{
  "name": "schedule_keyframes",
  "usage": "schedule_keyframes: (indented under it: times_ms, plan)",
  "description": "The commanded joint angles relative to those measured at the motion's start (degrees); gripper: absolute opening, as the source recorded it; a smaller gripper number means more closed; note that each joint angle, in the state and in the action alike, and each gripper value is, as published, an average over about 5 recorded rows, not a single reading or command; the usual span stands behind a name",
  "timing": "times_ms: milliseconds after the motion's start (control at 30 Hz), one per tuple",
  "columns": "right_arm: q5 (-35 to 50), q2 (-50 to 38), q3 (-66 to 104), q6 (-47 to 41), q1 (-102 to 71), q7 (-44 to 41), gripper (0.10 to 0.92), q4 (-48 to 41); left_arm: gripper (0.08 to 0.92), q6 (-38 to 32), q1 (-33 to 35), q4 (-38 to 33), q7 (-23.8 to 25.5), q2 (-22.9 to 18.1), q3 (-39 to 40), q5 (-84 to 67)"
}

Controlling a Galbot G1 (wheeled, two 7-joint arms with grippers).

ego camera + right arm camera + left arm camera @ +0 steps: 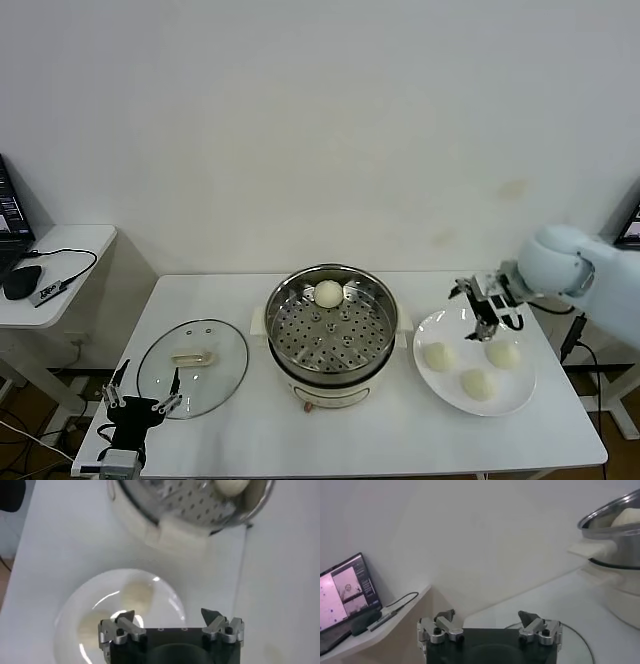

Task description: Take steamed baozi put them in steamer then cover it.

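Observation:
The steamer (pixel 335 338) stands mid-table with one steamed baozi (pixel 328 293) on its perforated tray. Three more baozi (pixel 439 355) (pixel 503 353) (pixel 478 383) lie on a white plate (pixel 440 392) to its right. My right gripper (pixel 487 318) hovers open over the plate's far edge, holding nothing; in the right wrist view it (pixel 168 613) sits above the plate (pixel 70 615) near two baozi (pixel 137 594) (pixel 92 625). The cover (pixel 193 365), a glass lid, lies flat left of the steamer. My left gripper (pixel 142 400) waits open at the lid's near edge, empty (pixel 486 616).
A side table (pixel 60 270) with a laptop (pixel 345 592), a mouse and cables stands to the left. The wall runs close behind the table. The steamer's handle (pixel 590 547) juts toward the lid. Bare tabletop (pixel 250 430) lies in front of the steamer.

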Motion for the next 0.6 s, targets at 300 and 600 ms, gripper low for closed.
schedule_keyframes:
  times_ms: [300,600]
  plan:
    - [-9.6,8.8,16.8,1.7,-27.1,1.3,0.823,-15.2,0.823,0.6,-0.3,1.0,0.2,-0.1,-0.5,0.0]
    - [-9.8,15.3,18.5,2.9,-27.7,2.5,0.823,-21.1,0.823,0.7,0.0,1.2,0.2,-0.1,-1.1,0.0]
